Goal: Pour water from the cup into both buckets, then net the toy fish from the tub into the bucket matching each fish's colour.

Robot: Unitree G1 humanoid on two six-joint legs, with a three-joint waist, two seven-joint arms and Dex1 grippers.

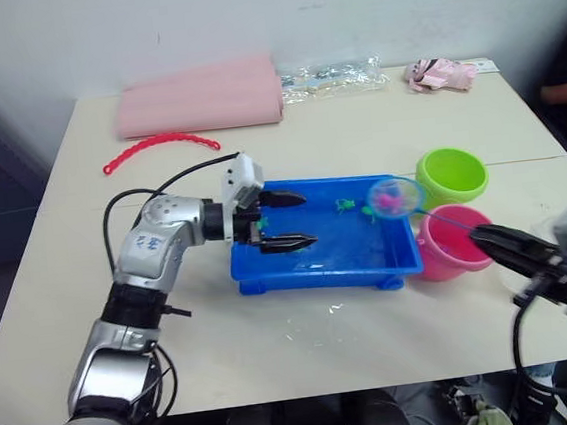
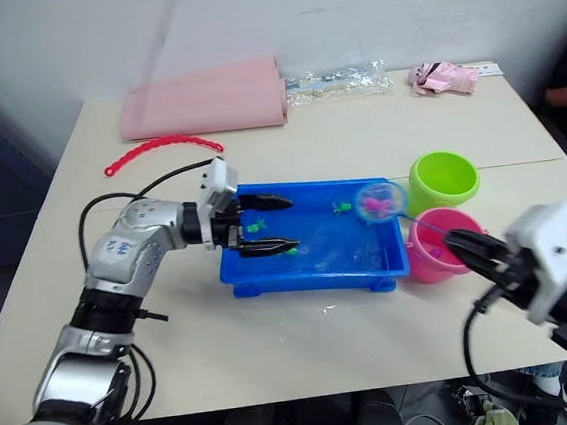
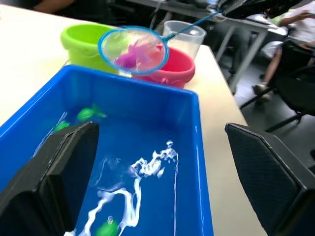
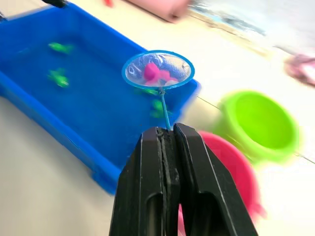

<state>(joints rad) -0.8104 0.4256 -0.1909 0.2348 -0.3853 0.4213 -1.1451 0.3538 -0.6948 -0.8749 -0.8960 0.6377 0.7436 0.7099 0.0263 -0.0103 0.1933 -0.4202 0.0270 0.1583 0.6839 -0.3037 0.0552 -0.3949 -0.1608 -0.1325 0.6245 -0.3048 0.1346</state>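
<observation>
Nearest the front edge of the table, at its right side, the right gripper [image 1: 492,237] has its two fingers pressed together on the thin handle of the net [image 1: 397,197]. That handle's long axis runs from the fingertips away and to the left, so the hoop hangs over the right end of the tub [image 1: 269,274], with a pink fish [image 4: 153,73] lying in the mesh. The pink bucket [image 1: 446,255] stands just beside the tub's right end, beneath the handle and nearer the gripper than the hoop is, so the tipping move likely calls for drawing the hoop back toward the right. The green bucket [image 1: 453,175] stands just behind the pink one. The left gripper [image 1: 282,221] is spread wide over the tub's left end, holding nothing.
</observation>
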